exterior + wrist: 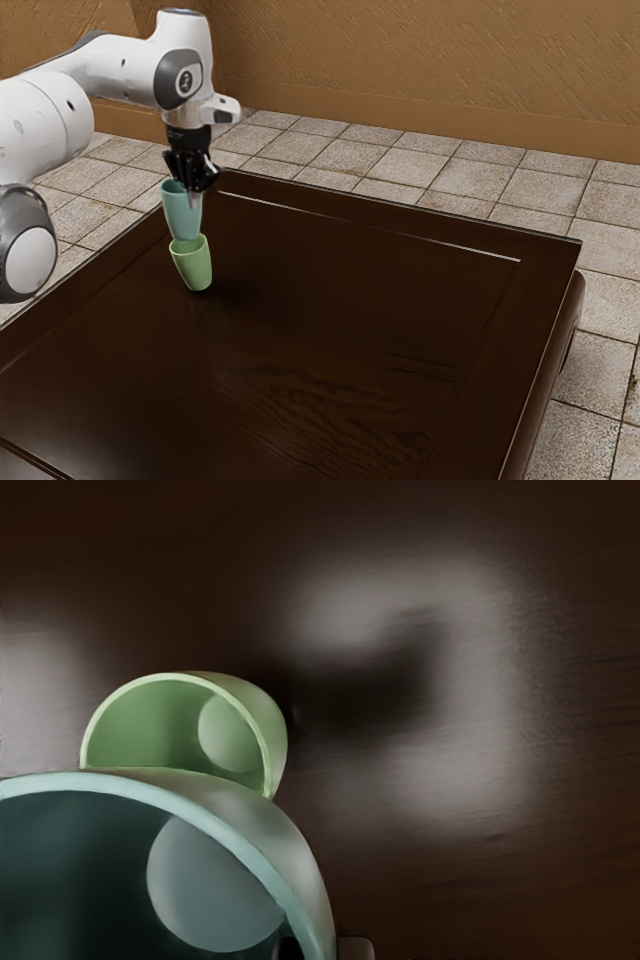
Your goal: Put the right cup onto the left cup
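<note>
In the exterior view my gripper point(194, 196) is shut on the wall of the teal cup point(181, 214) near its rim, holding it upright off the table. Directly below, the light green cup point(192, 265) stands on the dark table, its rim just under the teal cup's base. The wrist view has the gripper point(322, 948) pinching the teal cup's point(222, 820) wall, one fingertip inside and one outside. Beyond it lies the open mouth of the green cup point(150, 722), partly hidden by the teal cup; whether they touch I cannot tell.
The dark wooden table point(340, 330) extends from the cups toward the exterior view's right. Its far edge runs behind them, with tiled floor point(400, 166) and a tan wall point(430, 70) farther back.
</note>
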`<state>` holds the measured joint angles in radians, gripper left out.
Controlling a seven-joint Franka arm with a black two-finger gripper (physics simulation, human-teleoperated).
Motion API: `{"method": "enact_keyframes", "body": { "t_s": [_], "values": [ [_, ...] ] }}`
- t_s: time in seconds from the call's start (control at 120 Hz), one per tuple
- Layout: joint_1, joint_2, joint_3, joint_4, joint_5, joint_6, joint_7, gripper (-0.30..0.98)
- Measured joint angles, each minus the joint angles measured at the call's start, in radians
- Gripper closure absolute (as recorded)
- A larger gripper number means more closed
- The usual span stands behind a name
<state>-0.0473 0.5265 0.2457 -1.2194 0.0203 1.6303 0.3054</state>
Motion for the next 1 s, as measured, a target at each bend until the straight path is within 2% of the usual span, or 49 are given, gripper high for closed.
{"method": "enact_keyframes", "body": {
  "t_s": [0.358, 0.717, 0.892, 0.942, 1.0],
  "values": [
    [0.024, 0.055, 0.003, 0.043, 0.003, -0.021, 0.006, 0.79],
    [0.051, 0.128, -0.012, 0.087, -0.011, 0.04, 0.021, 0.79],
    [0.072, 0.168, -0.021, 0.093, -0.038, 0.069, 0.031, 0.78],
    [0.076, 0.173, -0.025, 0.093, -0.046, 0.077, 0.033, 0.75],
    [0.077, 0.175, -0.03, 0.092, -0.059, 0.085, 0.036, 0.63]
  ]
}}
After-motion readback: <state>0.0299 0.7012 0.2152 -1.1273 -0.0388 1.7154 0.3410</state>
